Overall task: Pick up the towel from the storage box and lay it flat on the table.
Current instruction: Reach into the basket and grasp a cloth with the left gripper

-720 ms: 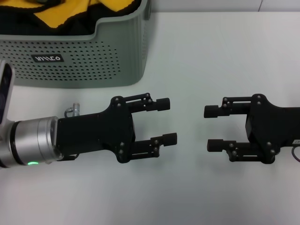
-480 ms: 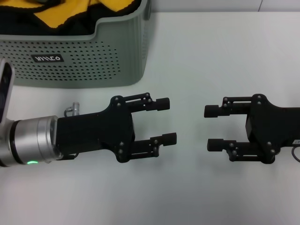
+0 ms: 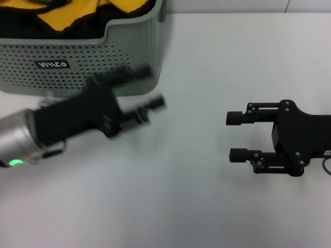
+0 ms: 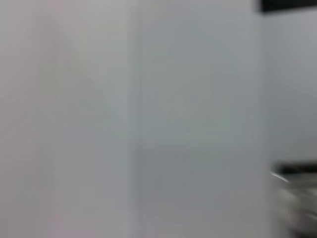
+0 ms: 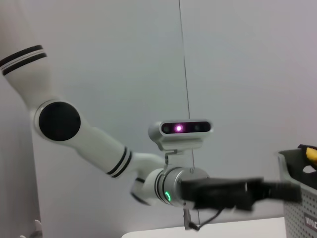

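The towel (image 3: 62,20) lies bunched in the storage box (image 3: 103,57) at the back left of the table (image 3: 217,57), showing yellow and dark folds. My left gripper (image 3: 150,87) is open and blurred by motion, raised just in front of the box's right front corner, with nothing between its fingers. My right gripper (image 3: 232,136) hangs open and empty over the table's right side, fingers pointing left. The right wrist view shows the left arm reaching toward the storage box (image 5: 297,208), with a bit of the towel (image 5: 309,151) above the rim. The left wrist view is only blur.
The box bears a small dark label (image 3: 52,64) on its front wall. Bare white tabletop spreads between the two grippers and toward the near edge.
My left gripper has swung up and to the left, from the table's middle toward the box's front right corner. The right gripper has not moved.
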Controlling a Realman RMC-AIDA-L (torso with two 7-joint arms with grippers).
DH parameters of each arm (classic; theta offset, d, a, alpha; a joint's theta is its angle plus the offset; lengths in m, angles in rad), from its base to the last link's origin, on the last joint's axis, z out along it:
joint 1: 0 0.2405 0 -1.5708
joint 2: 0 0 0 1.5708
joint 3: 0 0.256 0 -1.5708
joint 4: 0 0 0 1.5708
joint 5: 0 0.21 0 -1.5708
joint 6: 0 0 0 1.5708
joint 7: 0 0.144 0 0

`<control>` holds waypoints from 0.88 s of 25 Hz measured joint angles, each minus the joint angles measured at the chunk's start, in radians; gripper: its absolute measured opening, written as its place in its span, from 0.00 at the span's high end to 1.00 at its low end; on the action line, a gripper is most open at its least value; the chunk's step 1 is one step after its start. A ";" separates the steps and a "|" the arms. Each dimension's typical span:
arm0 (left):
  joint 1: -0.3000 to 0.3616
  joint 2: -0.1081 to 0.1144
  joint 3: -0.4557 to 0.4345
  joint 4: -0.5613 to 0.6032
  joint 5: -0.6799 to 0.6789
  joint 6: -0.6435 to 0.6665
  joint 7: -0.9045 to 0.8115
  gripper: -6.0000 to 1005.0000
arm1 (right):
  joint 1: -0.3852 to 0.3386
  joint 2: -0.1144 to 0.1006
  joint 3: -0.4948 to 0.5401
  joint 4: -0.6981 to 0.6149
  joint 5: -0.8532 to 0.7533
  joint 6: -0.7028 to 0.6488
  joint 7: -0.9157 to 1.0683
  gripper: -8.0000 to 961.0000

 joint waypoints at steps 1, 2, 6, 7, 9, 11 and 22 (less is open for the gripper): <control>0.010 -0.004 -0.058 -0.002 -0.007 0.001 0.000 0.33 | -0.001 0.000 0.002 0.000 0.001 0.000 0.000 0.37; 0.021 -0.008 -0.108 -0.003 -0.023 0.003 -0.003 0.33 | -0.001 0.000 0.003 0.000 0.001 0.000 -0.001 0.37; 0.058 -0.006 -0.197 0.005 -0.176 0.004 -0.094 0.33 | -0.003 0.001 0.005 0.008 0.002 0.002 -0.024 0.37; 0.061 -0.001 -0.201 0.013 -0.212 0.001 -0.129 0.33 | -0.003 0.001 0.005 0.014 0.002 0.003 -0.028 0.37; 0.060 0.012 -0.206 0.040 -0.263 -0.011 -0.209 0.33 | 0.000 0.000 0.005 0.026 0.002 0.006 -0.035 0.37; 0.057 0.015 -0.226 0.084 -0.294 -0.049 -0.297 0.33 | 0.003 -0.001 0.006 0.030 0.002 0.009 -0.038 0.37; 0.019 -0.003 -0.269 0.402 -0.145 -0.568 -0.782 0.33 | -0.002 0.001 0.000 0.035 0.001 0.007 -0.069 0.37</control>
